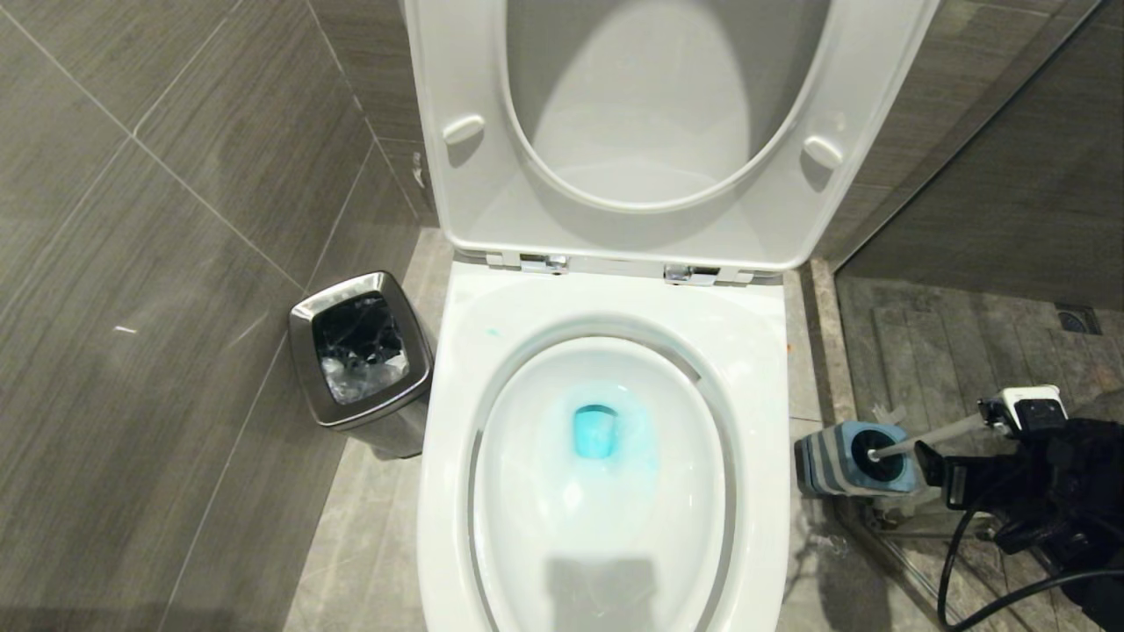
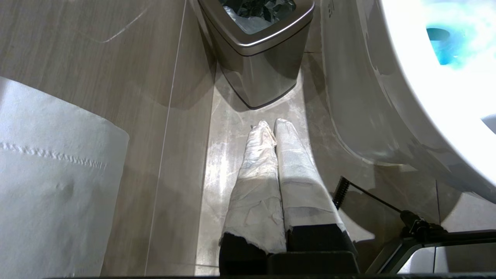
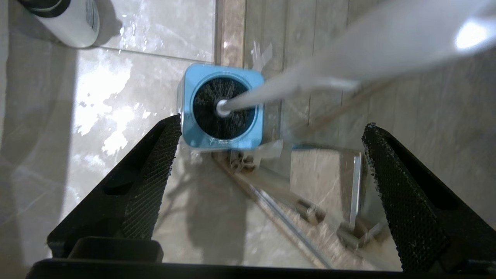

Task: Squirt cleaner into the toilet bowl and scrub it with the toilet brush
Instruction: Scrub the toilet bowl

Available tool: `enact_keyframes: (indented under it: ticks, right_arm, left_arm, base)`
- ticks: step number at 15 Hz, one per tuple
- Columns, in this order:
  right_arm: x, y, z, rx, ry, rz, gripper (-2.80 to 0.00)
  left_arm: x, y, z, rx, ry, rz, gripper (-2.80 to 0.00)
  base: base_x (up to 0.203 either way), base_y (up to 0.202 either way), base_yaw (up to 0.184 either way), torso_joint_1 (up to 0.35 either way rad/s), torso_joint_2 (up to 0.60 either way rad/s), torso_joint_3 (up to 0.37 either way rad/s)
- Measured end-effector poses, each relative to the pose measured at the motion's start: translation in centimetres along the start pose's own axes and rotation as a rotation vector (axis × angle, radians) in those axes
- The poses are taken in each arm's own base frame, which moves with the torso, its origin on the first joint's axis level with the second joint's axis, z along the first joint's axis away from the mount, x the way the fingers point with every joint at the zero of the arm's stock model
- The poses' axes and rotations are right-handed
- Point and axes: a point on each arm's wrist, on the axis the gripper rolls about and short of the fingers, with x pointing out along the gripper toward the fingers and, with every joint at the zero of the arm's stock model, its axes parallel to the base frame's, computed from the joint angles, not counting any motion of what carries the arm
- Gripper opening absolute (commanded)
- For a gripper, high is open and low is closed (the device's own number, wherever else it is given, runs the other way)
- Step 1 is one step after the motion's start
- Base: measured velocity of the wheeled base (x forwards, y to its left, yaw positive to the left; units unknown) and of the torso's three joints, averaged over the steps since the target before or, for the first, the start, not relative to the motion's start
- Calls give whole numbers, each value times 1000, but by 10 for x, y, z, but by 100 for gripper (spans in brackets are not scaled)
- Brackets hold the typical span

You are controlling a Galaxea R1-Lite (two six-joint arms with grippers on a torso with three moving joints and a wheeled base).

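Black textured pads (image 3: 155, 170) of the right gripper (image 3: 267, 170) spread wide, nothing between them, poised above the toilet brush (image 3: 271, 91) and not touching it. White handle slanting up past the far finger, blurred at its top end; black bristle head sunk in the square blue-grey holder (image 3: 190, 93) on the floor. In the head view, right gripper (image 1: 961, 456) low at the right edge, just beside the toilet brush (image 1: 931, 439), with the holder (image 1: 834, 465) standing by the toilet's right side (close to a glass partition's base). White bottle (image 3: 73, 21) standing at the corner of the right wrist view, well apart from the holder.

Left gripper (image 2: 276, 124) hanging low beside the toilet, wrapped fingers (image 2: 255, 178) pressed together on nothing, pointing toward the steel bin (image 2: 263, 66) but short of it. Sheet of toilet paper (image 2: 50, 178) hanging close to the left wrist camera.

Further out: toilet bowl (image 1: 606, 544) open, seat and lid (image 1: 615, 132) raised against the tank. Cleaner (image 1: 606, 434) pooled bright turquoise at the drain and smeared around it (a faint spot also on the rim's left shoulder). Steel bin (image 1: 360, 360) with a dark liner on the floor left of the toilet bowl, against the grey tiled wall (image 1: 132, 263).
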Motion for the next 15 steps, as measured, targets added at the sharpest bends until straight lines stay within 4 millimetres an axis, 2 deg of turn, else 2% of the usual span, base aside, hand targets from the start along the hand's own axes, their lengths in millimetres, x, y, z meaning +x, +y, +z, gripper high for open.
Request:
enact_keyframes:
  ticks: [15]
  right_arm:
    - [38,8,16,-57,-89,-37,0]
  left_arm:
    - [0,0,0,0,0,1,-280]
  base:
    - [0,0,0,0,0,0]
